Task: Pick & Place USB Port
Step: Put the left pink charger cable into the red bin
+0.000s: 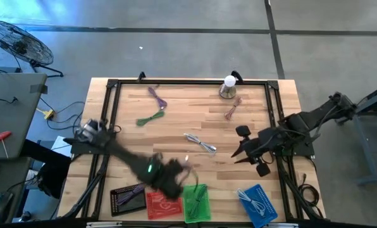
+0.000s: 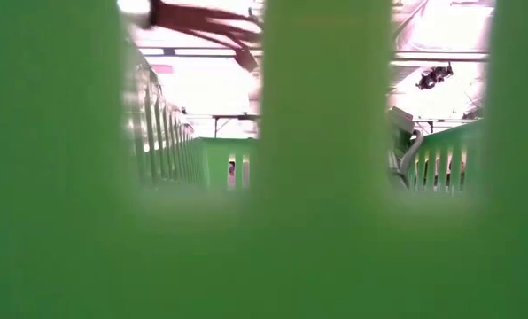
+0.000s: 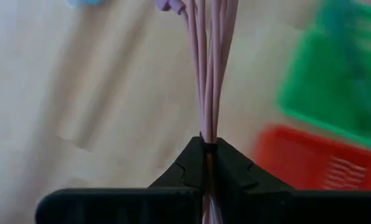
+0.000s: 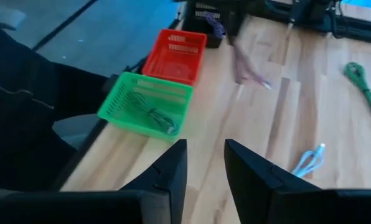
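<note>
Left gripper [image 3: 208,149] carrying a pink cable [image 3: 209,68] toward the baskets at the table's near edge.

Nearest, the red basket [image 1: 162,204] sits on the table [image 1: 176,133] between a black basket [image 1: 128,199] and a green basket [image 1: 197,202], which already holds a green cable; a blue basket [image 1: 257,202] lies further along the edge. Just above and behind the red basket, the left gripper is pinched tight on the pink cable, whose loose end trails away. Carrying it well likely means keeping the pinch firm until the bundle hangs fully over one basket, then lowering before release so the tail does not drape over the rim. Further back, the right gripper [image 4: 205,163] waits with its fingers apart, to the right of a white cable [image 1: 201,144].
</note>
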Robot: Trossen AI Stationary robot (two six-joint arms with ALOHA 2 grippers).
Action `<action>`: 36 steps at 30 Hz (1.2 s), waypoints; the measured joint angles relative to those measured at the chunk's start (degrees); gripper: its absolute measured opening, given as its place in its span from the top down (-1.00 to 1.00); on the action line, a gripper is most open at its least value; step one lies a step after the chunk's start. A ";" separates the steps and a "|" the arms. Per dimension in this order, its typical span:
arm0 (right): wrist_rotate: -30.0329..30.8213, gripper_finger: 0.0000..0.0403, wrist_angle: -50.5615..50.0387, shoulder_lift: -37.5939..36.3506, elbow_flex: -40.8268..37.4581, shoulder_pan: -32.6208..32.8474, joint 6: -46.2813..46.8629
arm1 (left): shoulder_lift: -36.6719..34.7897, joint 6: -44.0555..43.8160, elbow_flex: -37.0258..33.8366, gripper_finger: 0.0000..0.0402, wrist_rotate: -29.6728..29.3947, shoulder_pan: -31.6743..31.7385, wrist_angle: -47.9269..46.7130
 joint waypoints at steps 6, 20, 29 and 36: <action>2.15 0.51 4.17 0.00 -0.02 4.06 2.62 | 4.35 -15.16 -0.01 0.95 -4.53 -10.69 4.45; 1.17 0.51 10.01 0.00 -0.02 6.15 6.30 | 14.60 -26.23 -0.10 0.95 -3.35 -14.59 15.48; -1.35 0.51 8.59 0.00 -0.02 6.40 5.91 | 14.80 -32.98 0.96 0.95 -7.27 -16.96 13.65; -1.45 0.51 7.22 0.00 -0.02 6.40 3.41 | 14.78 -37.01 1.18 0.95 -3.95 -17.48 10.67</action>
